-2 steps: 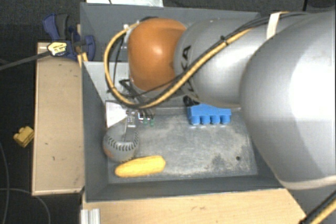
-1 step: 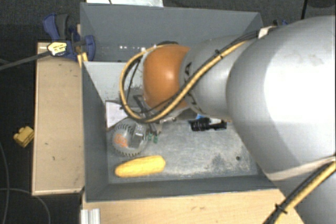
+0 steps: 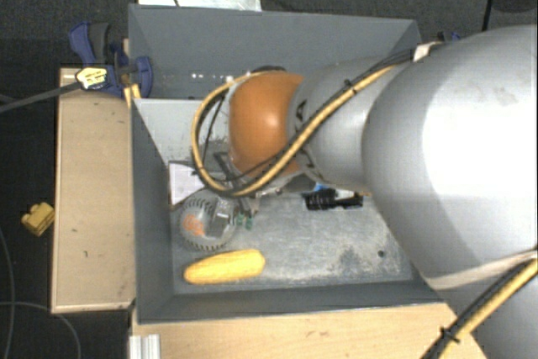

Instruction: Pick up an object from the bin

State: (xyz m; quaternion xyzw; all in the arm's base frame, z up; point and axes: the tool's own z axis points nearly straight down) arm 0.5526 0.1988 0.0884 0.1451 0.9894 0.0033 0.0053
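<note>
My gripper [image 3: 225,214] reaches down at the bin's left side, mostly hidden under the arm's orange cover. Its tip is right over a round grey ribbed disc with an orange centre [image 3: 197,227], touching or just above its right edge. A yellow corn-cob-shaped thing [image 3: 224,266] lies just in front of the disc, near the bin's front wall. A white card [image 3: 180,180] lies flat behind the disc against the left wall.
A small black thing [image 3: 333,199] lies on the bin floor to the right of the gripper, partly under the arm. The arm covers the bin's right and rear parts. Bare floor shows in the front right.
</note>
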